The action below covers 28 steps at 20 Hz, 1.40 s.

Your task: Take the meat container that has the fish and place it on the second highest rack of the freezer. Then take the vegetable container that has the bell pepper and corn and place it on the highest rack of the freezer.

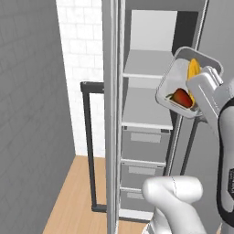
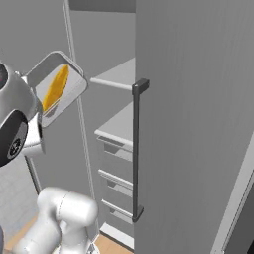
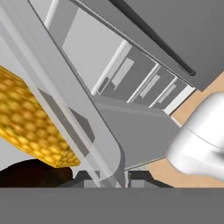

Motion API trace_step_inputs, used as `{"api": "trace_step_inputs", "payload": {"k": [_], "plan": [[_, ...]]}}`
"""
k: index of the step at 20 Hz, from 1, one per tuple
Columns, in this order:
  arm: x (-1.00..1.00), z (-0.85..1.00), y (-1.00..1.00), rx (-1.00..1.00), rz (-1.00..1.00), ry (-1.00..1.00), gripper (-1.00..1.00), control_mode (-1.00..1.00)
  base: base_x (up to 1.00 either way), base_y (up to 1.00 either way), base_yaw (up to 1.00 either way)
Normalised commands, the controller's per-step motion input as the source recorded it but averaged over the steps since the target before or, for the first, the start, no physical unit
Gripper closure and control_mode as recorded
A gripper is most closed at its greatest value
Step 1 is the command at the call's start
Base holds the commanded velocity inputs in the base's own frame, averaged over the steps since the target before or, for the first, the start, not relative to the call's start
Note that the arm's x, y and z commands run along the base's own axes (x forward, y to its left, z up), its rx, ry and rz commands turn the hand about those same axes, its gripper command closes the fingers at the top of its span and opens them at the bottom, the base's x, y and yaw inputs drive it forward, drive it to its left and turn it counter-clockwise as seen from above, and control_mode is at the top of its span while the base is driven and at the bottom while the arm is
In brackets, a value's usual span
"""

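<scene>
**Vegetable container held up before the open freezer**

The gripper [image 3: 113, 177] is clamped on the wall of the vegetable container [image 1: 170, 81]; the container is tilted above the hand, with the corn [image 3: 30, 127] and the bell pepper [image 1: 182, 97] inside; the freezer [image 1: 146, 119] stands just beyond the hand, and its highest rack [image 1: 147, 64] is near the container's rim.

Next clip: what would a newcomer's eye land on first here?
The tilted vegetable container held up at the open freezer, its jaws shut on the rim. Inside it lie the yellow corn and red bell pepper. Beyond it the highest rack lies bare.
</scene>
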Motion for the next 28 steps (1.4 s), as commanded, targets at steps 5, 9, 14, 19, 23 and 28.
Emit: {"api": "trace_step_inputs", "payload": {"k": [5, 9, 14, 19, 23, 28], "plan": [[0.34, 0.11, -0.21, -0.37, 0.03, 0.02, 1.0, -1.0, 0.0, 0.0, 0.0], [0.14, 0.0, -0.44, -0.18, 0.12, -0.04, 1.0, -1.0, 0.0, 0.0, 0.0], [0.02, 0.0, -0.31, -0.12, 0.03, -0.2, 1.0, -1.0, 0.0, 0.0, 0.0], [0.38, 0.0, -0.11, -0.1, -0.06, -0.07, 1.0, -1.0, 0.0, 0.0, 0.0], [0.79, 0.0, -0.12, 0.0, 0.0, 0.04, 1.0, -1.0, 0.0, 0.0, 0.0], [0.74, 0.0, -0.08, 0.0, 0.0, 0.0, 1.0, -1.0, 0.0, 0.0, 0.0]]}}
